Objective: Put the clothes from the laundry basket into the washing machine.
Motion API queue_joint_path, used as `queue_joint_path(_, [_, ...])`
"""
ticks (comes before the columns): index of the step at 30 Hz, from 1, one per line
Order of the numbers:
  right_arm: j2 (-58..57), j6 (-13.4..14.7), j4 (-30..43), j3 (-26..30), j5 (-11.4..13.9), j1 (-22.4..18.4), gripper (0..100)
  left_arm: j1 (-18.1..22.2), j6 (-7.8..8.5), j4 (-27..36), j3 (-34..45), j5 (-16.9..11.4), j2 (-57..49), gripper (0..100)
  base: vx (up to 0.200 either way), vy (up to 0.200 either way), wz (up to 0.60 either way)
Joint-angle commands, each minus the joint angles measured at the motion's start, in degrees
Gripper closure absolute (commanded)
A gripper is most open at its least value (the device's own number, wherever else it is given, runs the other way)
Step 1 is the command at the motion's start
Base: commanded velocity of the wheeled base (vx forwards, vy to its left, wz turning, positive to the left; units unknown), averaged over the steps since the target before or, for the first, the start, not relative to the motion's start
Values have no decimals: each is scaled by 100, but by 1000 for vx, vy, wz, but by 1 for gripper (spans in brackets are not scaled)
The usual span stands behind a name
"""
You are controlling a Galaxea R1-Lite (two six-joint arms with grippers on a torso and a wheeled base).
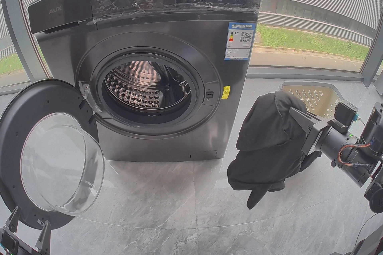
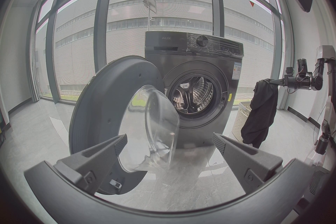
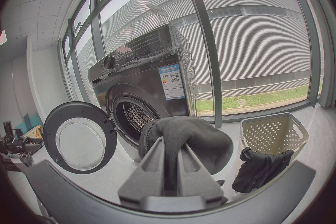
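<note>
A black garment (image 1: 271,140) hangs in the air to the right of the washing machine (image 1: 159,68), its lower end close to the floor. My right gripper (image 1: 297,114) is shut on its upper edge; in the right wrist view the jaws (image 3: 171,158) pinch the cloth (image 3: 196,133). The cream laundry basket (image 1: 315,97) stands behind the garment, by the window. The machine's drum (image 1: 145,86) is open, and its round door (image 1: 52,156) is swung out to the left. My left gripper (image 1: 30,220) sits low at the front left, open and holding nothing, its fingers (image 2: 105,154) wide apart.
Grey tiled floor (image 1: 167,196) lies free in front of the machine. The open door (image 2: 119,119) stands close in front of my left gripper. Glass walls (image 1: 319,8) run behind the machine and the basket (image 3: 273,130).
</note>
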Motion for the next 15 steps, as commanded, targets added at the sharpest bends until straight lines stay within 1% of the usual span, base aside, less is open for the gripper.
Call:
queue_joint_path(1, [24,2,-1,0,-2,9,100,1,-3,2,92,2,-86,0,0,200,0])
queue_joint_path(9, [33,19,-1,0,-11,123,100,1,-3,-6,92,2,-86,0,0,200,0])
queue_joint_path(11, [33,19,-10,0,-11,167,100,1,-3,-6,92,2,-86,0,0,0,0])
queue_joint_path(15, [16,-7,-1,-35,7,387,100,1,14,-6,92,2,-86,0,0,0,0])
